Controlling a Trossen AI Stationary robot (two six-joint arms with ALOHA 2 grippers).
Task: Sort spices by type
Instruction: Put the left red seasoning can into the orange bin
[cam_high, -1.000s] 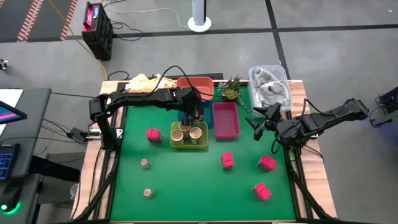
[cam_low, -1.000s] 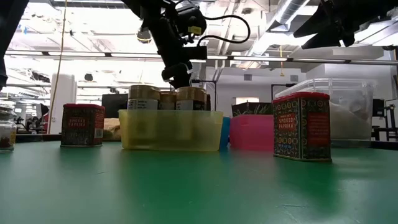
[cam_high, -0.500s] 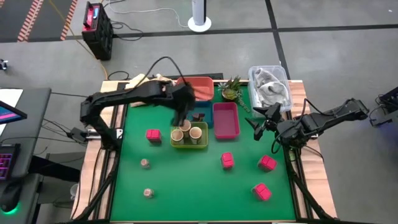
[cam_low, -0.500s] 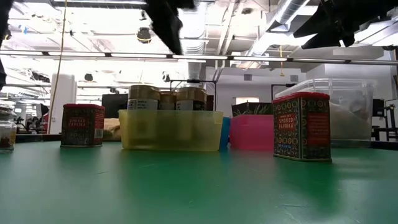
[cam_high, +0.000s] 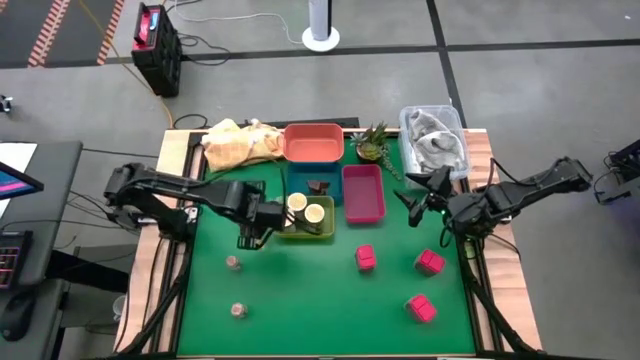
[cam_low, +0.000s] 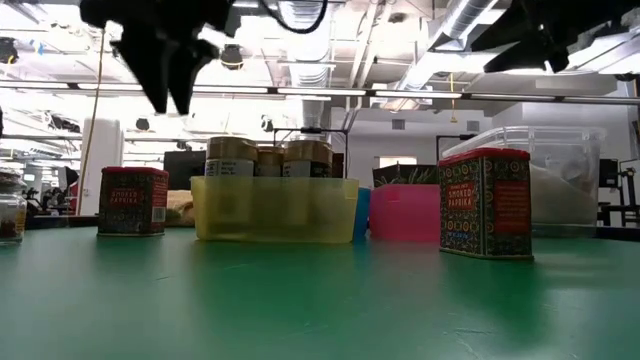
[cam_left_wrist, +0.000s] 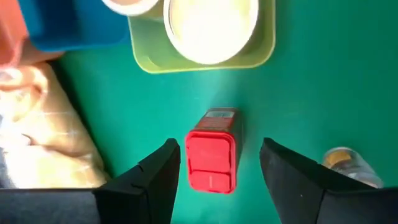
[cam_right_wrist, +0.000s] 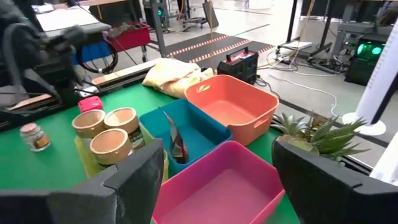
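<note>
left gripper – fingers spread, empty, poised over the pink tin left of centre, seemingly lined up to take it | yellow tray centre – jars grouped inside | right gripper right – fingers apart, waiting | three pink tins lower right unsorted

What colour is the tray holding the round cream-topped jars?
Yellow-green tray, seen best in the high view.

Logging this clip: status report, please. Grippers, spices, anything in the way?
Left gripper open, above pink packet beside yellow tray. Right gripper open, waiting by pink tray. Three cream-topped jars sorted. Path clear.
</note>
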